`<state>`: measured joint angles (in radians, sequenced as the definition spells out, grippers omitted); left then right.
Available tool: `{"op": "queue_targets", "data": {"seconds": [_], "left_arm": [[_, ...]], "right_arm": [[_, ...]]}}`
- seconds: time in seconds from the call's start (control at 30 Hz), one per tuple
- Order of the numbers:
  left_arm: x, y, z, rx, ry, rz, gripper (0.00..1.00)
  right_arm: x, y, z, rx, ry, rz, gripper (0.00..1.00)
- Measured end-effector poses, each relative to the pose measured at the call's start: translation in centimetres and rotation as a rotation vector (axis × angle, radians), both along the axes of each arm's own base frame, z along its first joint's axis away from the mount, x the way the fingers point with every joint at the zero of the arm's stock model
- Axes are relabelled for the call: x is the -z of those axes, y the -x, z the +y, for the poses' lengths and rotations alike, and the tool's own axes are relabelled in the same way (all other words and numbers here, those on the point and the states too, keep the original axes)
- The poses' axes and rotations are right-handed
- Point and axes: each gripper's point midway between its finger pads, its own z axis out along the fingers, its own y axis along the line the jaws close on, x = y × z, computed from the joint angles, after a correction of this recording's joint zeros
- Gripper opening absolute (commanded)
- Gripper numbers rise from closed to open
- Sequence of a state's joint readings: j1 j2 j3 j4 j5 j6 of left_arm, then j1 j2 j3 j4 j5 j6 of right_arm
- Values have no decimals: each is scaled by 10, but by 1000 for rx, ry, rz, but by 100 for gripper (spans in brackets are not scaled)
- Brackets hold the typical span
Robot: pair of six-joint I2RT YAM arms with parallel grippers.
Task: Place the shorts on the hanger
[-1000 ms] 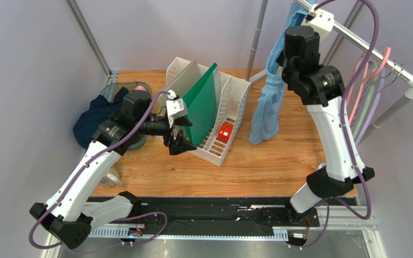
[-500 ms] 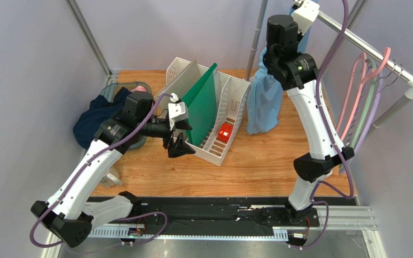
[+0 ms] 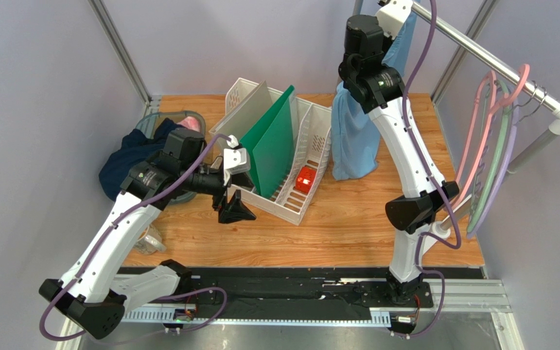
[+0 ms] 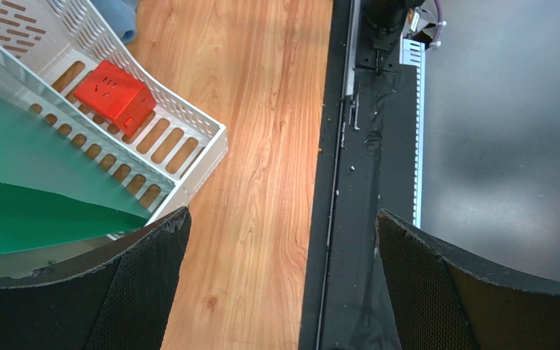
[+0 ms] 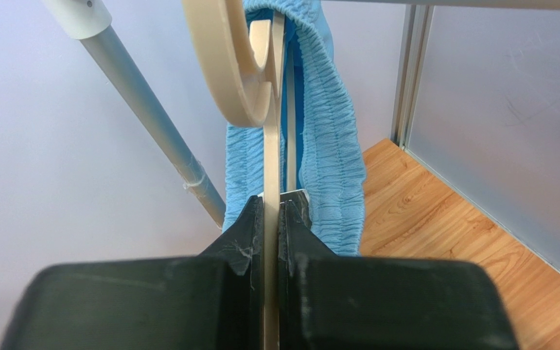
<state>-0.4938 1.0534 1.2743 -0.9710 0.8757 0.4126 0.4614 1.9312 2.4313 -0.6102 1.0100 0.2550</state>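
Right hand [image 5: 270,213] tight on hanger [image 5: 221,58]

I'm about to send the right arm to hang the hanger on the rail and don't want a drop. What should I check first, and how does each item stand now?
1. Right claw shut on the hanger: ok.
2. Shorts draped over the hanger: ok.
3. Hook around the rail: cannot tell, its curve runs up out of view.
4. Left claw open and holding nothing: ok.
5. Shorts' lower hem off the table: cannot tell.
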Motion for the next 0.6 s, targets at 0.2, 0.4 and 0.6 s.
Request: {"op": "queue_targets", "data": {"seconds": [0.2,0.4,0.6], "left_arm": [[-5,3,3,5,-5,0,99],[-8,2,4,3,-8,-1,99],[-7,1,4,2,-10,3,99]], "right_arm": [[1,-14,-11,21,-7,-24,0],[5,-31,-23,29,-15,-42,0],[20,-49,-14,-7,-21,-37,0]]}}
